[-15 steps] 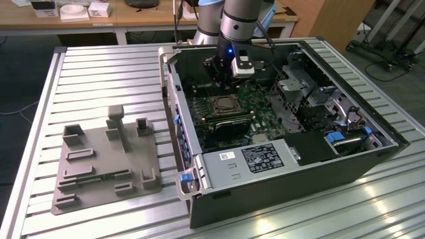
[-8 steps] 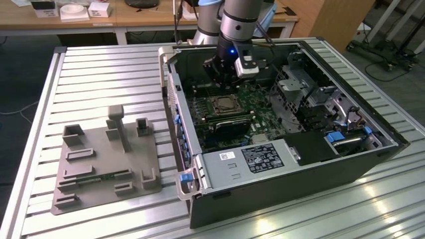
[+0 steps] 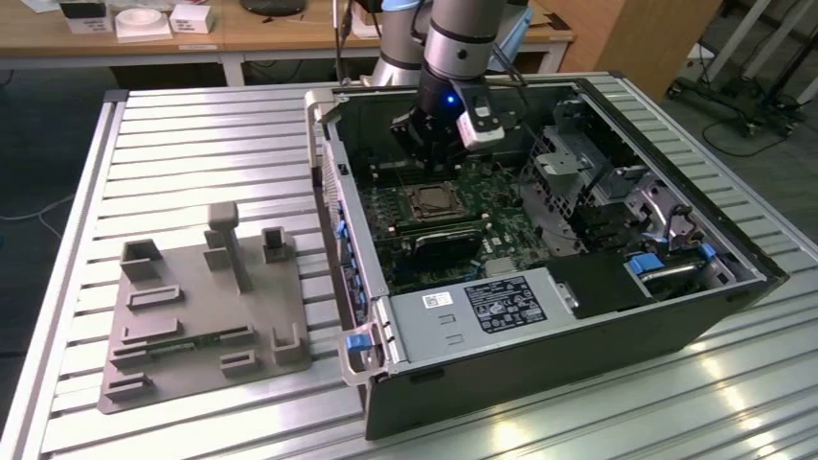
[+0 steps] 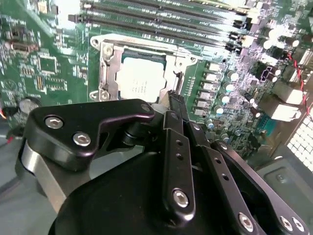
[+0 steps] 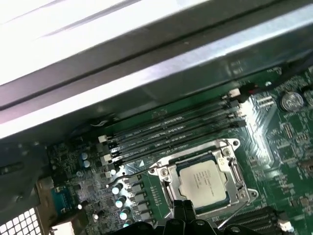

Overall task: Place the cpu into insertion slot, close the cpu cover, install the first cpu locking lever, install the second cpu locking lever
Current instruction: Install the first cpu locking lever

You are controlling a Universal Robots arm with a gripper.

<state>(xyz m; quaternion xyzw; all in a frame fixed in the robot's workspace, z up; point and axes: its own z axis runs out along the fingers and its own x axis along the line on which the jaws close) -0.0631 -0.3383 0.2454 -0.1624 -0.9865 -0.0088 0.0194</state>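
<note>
Cpu [image 4: 139,81], flat silvery square chip, looks light, stiff, fragile; hold by edges. Black gripper [image 4: 172,98]: jaws closed, empty.

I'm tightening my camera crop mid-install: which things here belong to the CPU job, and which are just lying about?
Belongs to the job:
- cpu, lying in the socket
- cpu cover, framing it
- gripper, close beside them

Just lying about:
- memory slots
- power supply
- grey fixture tray on the slatted table
</note>
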